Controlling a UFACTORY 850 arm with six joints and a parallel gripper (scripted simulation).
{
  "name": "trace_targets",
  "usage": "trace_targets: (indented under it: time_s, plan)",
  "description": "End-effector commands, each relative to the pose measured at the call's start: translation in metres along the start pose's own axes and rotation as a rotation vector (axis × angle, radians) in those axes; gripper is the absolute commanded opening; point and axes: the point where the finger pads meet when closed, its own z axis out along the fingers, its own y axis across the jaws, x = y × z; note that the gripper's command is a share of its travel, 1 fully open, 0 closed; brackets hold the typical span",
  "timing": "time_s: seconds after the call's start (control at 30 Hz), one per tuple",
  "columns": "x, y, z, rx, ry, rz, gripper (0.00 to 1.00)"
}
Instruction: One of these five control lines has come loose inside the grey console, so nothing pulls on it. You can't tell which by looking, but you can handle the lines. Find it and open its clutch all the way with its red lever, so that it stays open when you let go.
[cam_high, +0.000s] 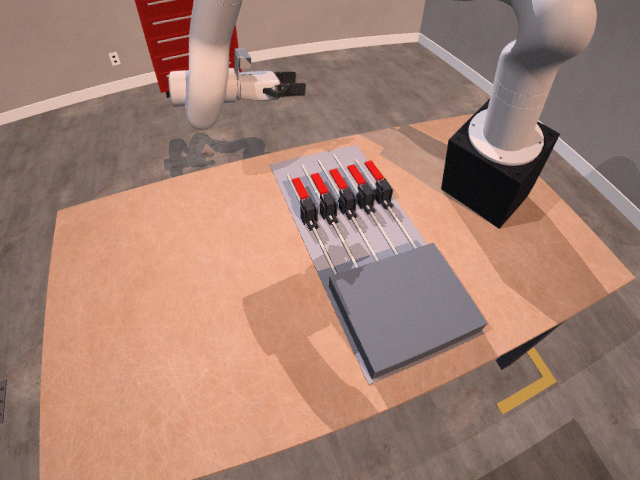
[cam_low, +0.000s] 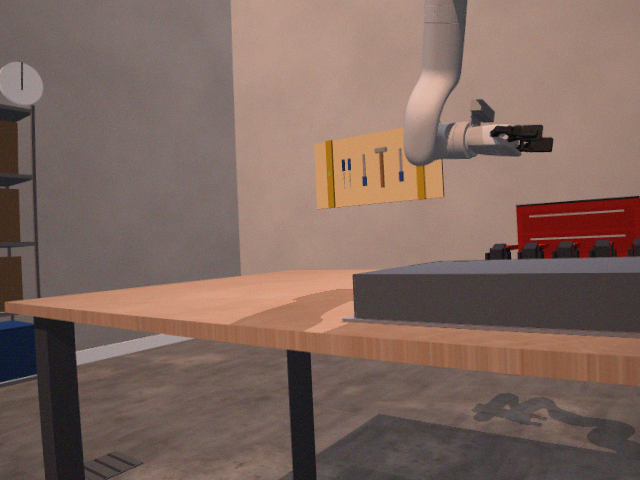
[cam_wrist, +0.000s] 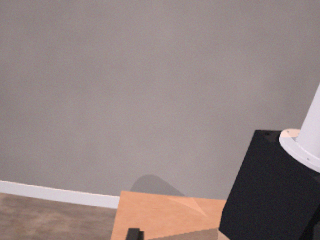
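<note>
Gripper (cam_high: 292, 88) fully open, empty, high beyond the table (cam_high: 155, 289). I see five lines (cam_high: 343, 238) at its 5 o'clock, their long axes running 11-to-5 into the console (cam_high: 408, 310).

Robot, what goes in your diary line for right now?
tool: open, empty, high beyond table | five red levers: all down, untouched | lines: none handled
</note>
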Motion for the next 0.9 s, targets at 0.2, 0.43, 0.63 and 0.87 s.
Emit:
trace_targets:
  time_s: [0.2, 0.43, 0.63, 0.87]
  plan:
    - [0.0007, -0.0002, -0.0008, 0.000, -0.001, 0.001, 1.00]
    - [0.0007, -0.0002, -0.0008, 0.000, -0.001, 0.001, 1.00]
    - [0.0007, -0.0001, -0.0009, 0.001, -0.002, -0.001, 1.00]
    - [-0.0006, 0.0038, -0.0043, 0.011, -0.019, -0.046, 1.00]
